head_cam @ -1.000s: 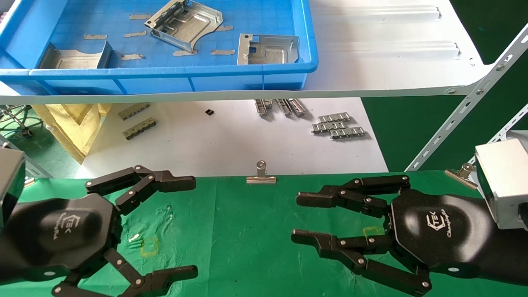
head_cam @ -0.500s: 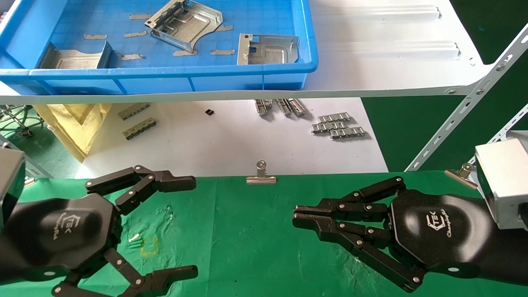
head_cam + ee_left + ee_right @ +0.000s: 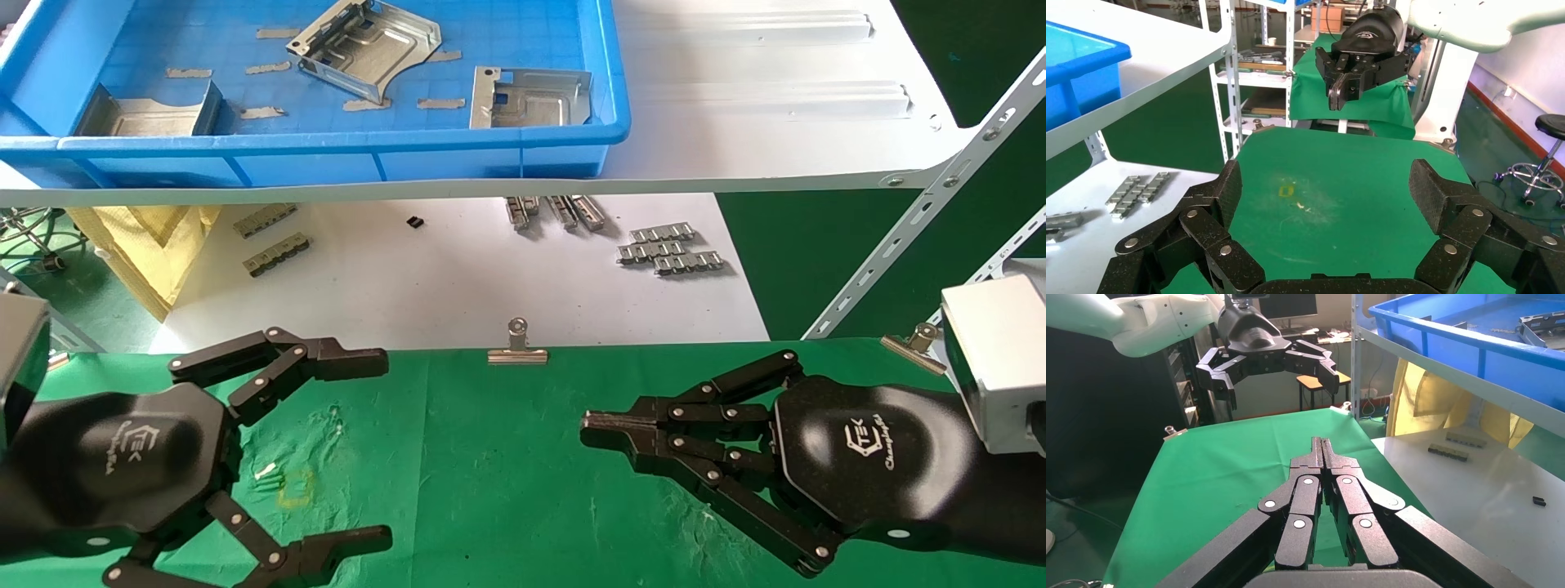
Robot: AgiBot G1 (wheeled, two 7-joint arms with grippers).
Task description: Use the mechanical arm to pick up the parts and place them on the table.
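Three shiny silver sheet-metal parts lie in the blue tray (image 3: 327,147) on the white shelf: one at the back middle (image 3: 369,46), one at the right (image 3: 527,96), one at the left (image 3: 147,113). My left gripper (image 3: 384,445) hangs open and empty over the green table (image 3: 482,457); in its wrist view (image 3: 1324,196) only bare cloth lies between the fingers. My right gripper (image 3: 590,429) is shut and empty above the table, its fingers pressed together in the right wrist view (image 3: 1322,443). Both grippers are well short of the tray.
Silver binder clips (image 3: 517,349) (image 3: 914,343) pin the cloth's far edge. Small grey toothed strips (image 3: 670,249) (image 3: 274,237) lie on the white sheet (image 3: 441,278) below the shelf board (image 3: 735,122). A slanted white shelf strut (image 3: 923,212) stands at the right. Yellow fabric (image 3: 147,237) is at the left.
My right gripper's fingers have closed from half open to fully shut on nothing. The left gripper and the parts have not moved.
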